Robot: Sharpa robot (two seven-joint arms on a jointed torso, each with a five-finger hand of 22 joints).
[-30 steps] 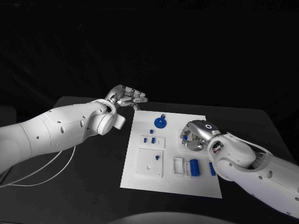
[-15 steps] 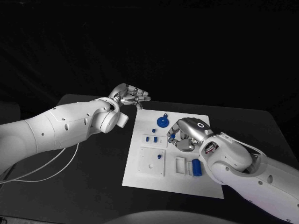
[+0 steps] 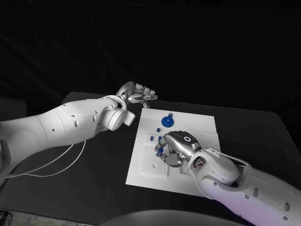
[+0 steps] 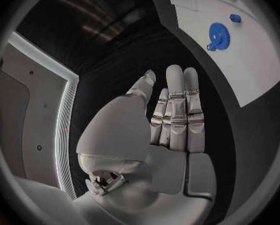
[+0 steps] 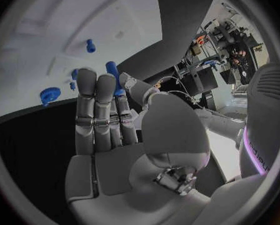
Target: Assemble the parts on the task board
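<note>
The right silver hand [image 3: 172,149] is pinching a small blue cylinder [image 5: 113,76] over the white rectangular task board [image 3: 194,123], while the left silver hand [image 3: 138,92] is hovering empty, fingers straight, beyond the board's far corner.

Head overhead; wrists close behind hands.

My arms white, my left robot hand [image 3: 137,92] and right robot hand [image 3: 172,149] silver. Task board [image 3: 194,123] white. Gear [image 3: 167,121] and small parts [image 3: 156,130] blue. Worktop [image 3: 89,174] black.
</note>
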